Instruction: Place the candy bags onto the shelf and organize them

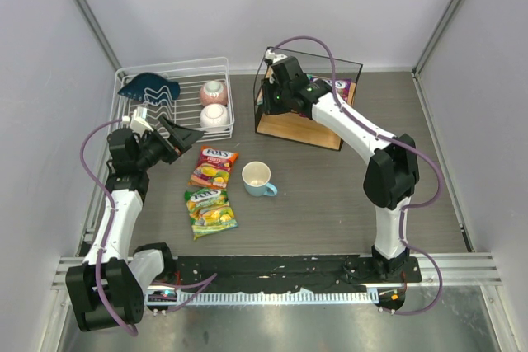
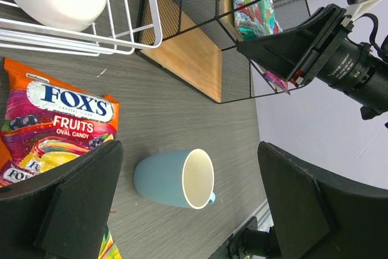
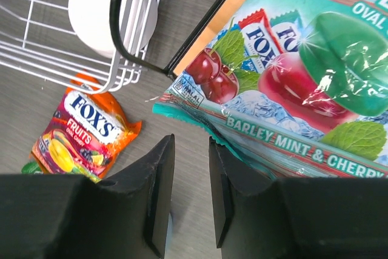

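The top view looks down from behind the arms onto the whole table (image 1: 330,204). The left wrist view faces the shelf (image 2: 188,65) from low; the right one hugs it, both catching the orange bag (image 2: 60,119) at left.

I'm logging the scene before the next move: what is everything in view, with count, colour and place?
candy bags: four; teal-green bag and purple bag in the shelf, orange-red bag and yellow-green bag flat on the table.
shelf: one, black wire and wood, far centre.
mug: one, light blue, right of the orange-red bag.
dish rack: one, white wire, far left.
round bowl-like items: two, pinkish and white, in the dish rack.
blue item: one, in the dish rack, kind unclear.
left end effector: one, black, open, by the orange-red bag.
right end effector: one, black, narrowly open, at the shelf.
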`<state>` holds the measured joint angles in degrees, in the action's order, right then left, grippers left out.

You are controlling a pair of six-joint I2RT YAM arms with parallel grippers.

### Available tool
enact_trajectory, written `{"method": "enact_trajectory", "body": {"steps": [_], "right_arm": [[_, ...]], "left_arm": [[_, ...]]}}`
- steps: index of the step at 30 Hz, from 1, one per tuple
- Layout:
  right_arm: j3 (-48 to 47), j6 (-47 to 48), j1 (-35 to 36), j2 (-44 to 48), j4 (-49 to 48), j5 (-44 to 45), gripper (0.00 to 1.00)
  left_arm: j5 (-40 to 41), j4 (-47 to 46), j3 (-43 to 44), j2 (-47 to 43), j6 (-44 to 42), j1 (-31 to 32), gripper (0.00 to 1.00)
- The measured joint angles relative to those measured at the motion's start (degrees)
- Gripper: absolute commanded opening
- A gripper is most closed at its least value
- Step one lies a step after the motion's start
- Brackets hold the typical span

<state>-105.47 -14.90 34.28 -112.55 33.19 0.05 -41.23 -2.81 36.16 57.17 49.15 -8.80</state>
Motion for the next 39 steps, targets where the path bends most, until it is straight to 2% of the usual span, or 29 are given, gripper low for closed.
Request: {"method": "enact_trajectory", "body": {"steps": [8,16,30,36,37,39], "right_arm": [[1.5,-1.8,0.0,0.0,-3.4,1.8,0.35],[6.2,-0.3,0.0,2.6,-6.3,-6.4,0.36],[25.1,1.2,0.0,27.9,-7.5,-3.7,0.36],[32.9,-0.2,0.0,34.4,-7.7,-3.0,0.36],[33.9,-0.5,0.0,35.4,-7.6,-2.8,0.37],[36.5,-1.2,0.0,38.3,-7.5,-1.8,0.44]], "left_arm": [[0.0,0.0,0.0,0.0,0.0,0.0,0.99],[0.0,0.0,-0.2,0.0,0.0,0.0,0.99],[0.0,-0.1,-0.3,0.0,0.0,-0.2,0.98],[0.0,0.0,-0.3,0.0,-0.1,-0.2,0.95],[0.1,0.1,-0.3,0.0,-0.2,-0.2,0.95],[0.8,0.9,-0.3,0.0,-0.6,-0.2,0.95]]}}
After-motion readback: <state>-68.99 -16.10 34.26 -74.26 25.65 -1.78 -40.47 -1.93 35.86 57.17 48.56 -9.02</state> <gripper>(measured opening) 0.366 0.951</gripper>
